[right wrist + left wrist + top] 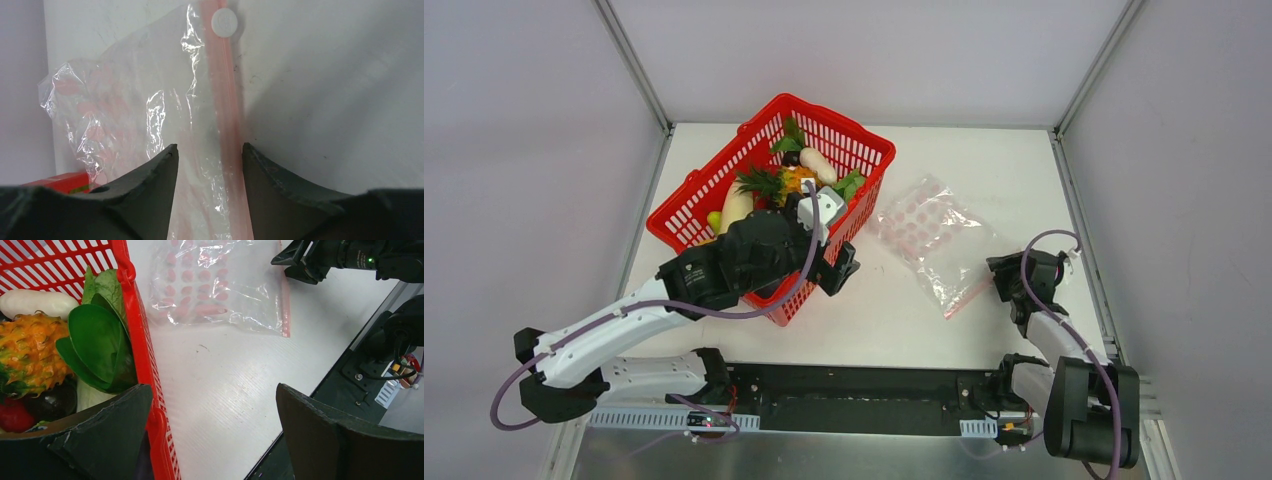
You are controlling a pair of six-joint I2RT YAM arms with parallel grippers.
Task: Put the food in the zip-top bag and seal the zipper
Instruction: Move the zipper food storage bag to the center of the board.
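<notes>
The left gripper, released, is above and just right of the red basket wall, food inside. Right of the basket the clear bag lies on the white table, zipper between the closing right gripper

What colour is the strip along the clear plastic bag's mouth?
The strip is pink, clearest in the right wrist view.
</notes>
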